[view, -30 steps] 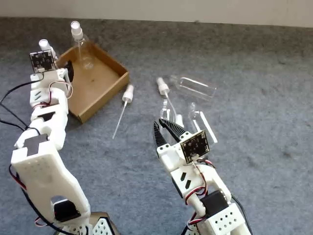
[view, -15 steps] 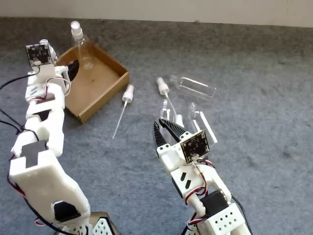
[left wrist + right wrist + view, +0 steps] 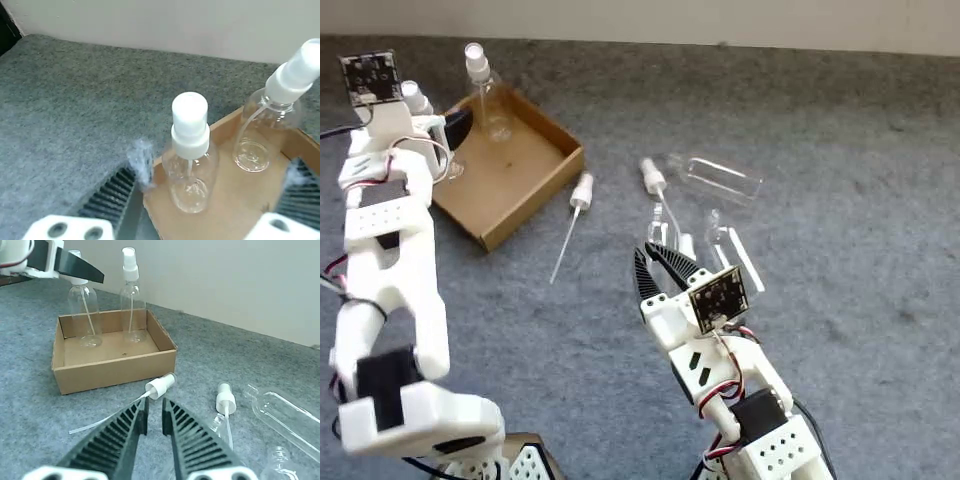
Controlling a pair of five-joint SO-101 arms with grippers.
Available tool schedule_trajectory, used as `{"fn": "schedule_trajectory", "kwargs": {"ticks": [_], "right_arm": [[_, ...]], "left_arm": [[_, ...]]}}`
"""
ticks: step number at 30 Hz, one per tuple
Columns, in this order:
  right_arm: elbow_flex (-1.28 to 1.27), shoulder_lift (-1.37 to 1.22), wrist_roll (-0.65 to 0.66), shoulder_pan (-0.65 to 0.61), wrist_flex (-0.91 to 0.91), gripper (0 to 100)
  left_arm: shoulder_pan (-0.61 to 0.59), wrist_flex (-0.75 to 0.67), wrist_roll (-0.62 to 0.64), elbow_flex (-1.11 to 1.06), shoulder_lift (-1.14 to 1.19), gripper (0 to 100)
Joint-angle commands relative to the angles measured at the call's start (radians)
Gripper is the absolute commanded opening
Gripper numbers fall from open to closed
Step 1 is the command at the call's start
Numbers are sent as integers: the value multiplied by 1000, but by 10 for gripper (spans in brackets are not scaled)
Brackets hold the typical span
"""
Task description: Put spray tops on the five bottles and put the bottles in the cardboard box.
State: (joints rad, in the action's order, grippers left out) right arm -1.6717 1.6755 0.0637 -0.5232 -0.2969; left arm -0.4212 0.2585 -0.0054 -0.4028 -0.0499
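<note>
Hovering by bottle (image 3: 190,165), left hand (image 3: 210,186) wide open

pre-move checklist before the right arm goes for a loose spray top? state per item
1. Left pincer open, holding nothing: ok.
2. Capped bottle and its neighbour upright in cardboard box: ok.
3. Right pincer empty: ok.
4. Loose spray top lying free on the mat just ahead of right pincer: ok.
5. Clear bottle upright and topped: not ok, on its side, no top.
6. Second spray top seated in a bottle: cannot tell.
</note>
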Motion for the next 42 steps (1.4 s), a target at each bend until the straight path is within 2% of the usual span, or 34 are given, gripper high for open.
{"fn": "schedule_trajectory", "kwargs": {"ticks": [1,10,25,29,33,42], "right_arm": [[-127,4,-6,13,-7,47],[-127,2,-14,42,-16,47],[-127,2,-14,45,-74,47],[-127,8,-14,45,-105,43],[-127,10,-14,45,-105,5],[-130,10,-9,45,-105,5]], "left_arm": [[19,132,-2,16,-177,358],[157,466,-2,16,-407,358],[515,925,0,15,-642,357],[578,945,0,-82,-696,357],[585,931,3,-209,-773,357],[587,821,247,-464,-1026,357]]}}
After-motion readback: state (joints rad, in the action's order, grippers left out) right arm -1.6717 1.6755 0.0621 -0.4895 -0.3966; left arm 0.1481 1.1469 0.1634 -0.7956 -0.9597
